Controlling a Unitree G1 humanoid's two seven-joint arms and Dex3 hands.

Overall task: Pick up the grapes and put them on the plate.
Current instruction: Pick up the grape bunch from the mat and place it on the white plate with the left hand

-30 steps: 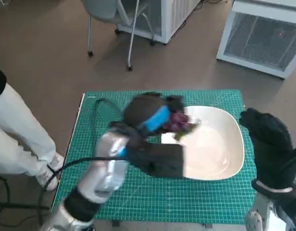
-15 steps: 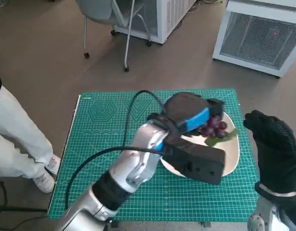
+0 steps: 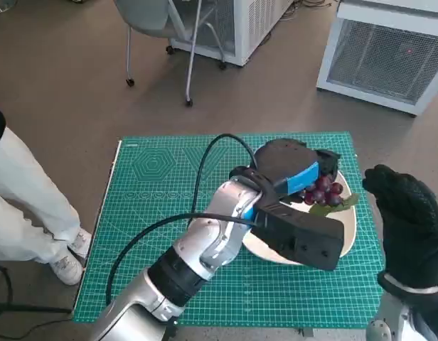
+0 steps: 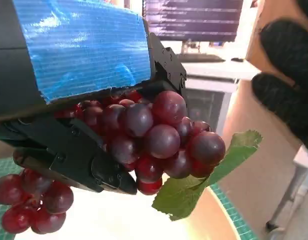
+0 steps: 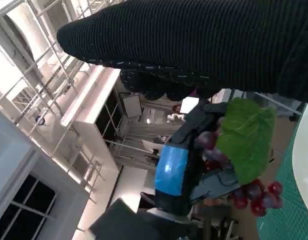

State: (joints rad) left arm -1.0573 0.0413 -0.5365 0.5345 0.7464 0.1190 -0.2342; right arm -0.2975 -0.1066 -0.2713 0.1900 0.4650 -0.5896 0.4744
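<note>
A bunch of dark red grapes (image 3: 326,193) with a green leaf hangs over the white plate (image 3: 345,229), held by my left hand (image 3: 294,170). The left wrist view shows the grapes (image 4: 154,137) close up, gripped under the blue-taped hand (image 4: 84,50), the leaf (image 4: 214,172) dangling below and the plate (image 4: 144,220) beneath. In the right wrist view the grapes (image 5: 254,192) and leaf sit to the right of my left hand (image 5: 176,167). My gloved right hand (image 3: 407,217) is raised beside the plate's right side, holding nothing, fingers loosely apart.
The plate lies on a green cutting mat (image 3: 162,206) covering the table. A black cable (image 3: 205,167) loops over my left forearm. A person's legs and shoe (image 3: 34,220) are at the left. A chair (image 3: 162,28) and white cabinets (image 3: 390,50) stand beyond.
My left hand has carried the grapes rightward from above the plate's left part to above its right part. The right hand stayed put.
</note>
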